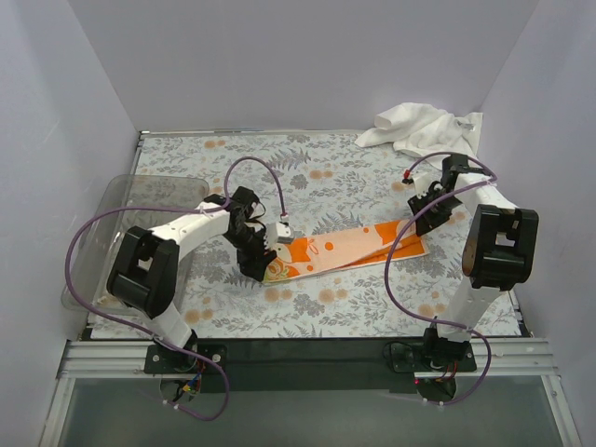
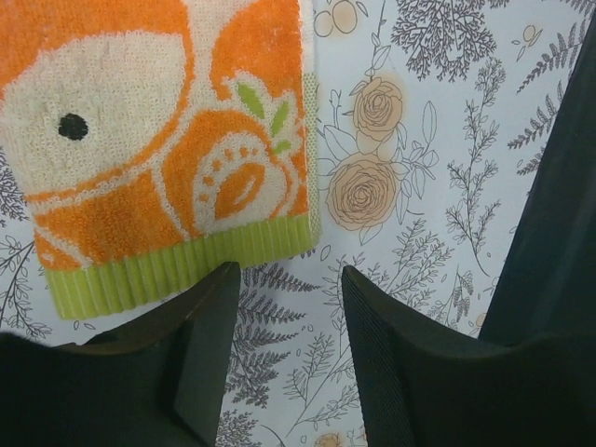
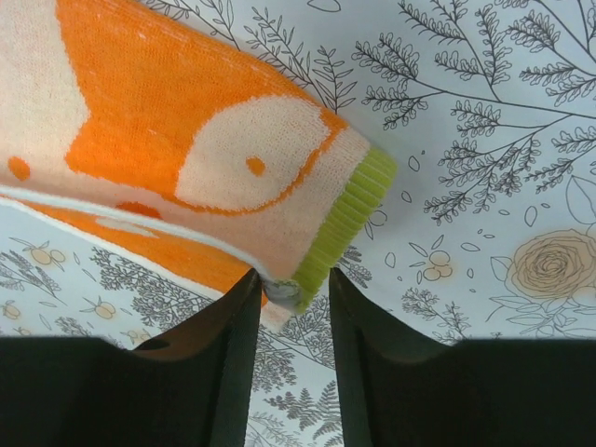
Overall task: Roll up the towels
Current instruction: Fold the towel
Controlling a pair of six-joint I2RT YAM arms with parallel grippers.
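The printed cloth [image 1: 346,250] lies flat on the table [image 1: 307,168], folded, its ends partly hidden under the arms. The left gripper [image 2: 287,279] gapes wide and empty at its green hem. The right gripper [image 3: 291,279] is narrowly parted around the other end's corner, not clamping it. The white towel [image 1: 424,128] lies crumpled back right

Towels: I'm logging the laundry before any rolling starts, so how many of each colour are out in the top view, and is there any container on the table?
Plain white towel: 1
Orange-and-green printed towel: 1
Clear plastic bin: 1
Total: 3
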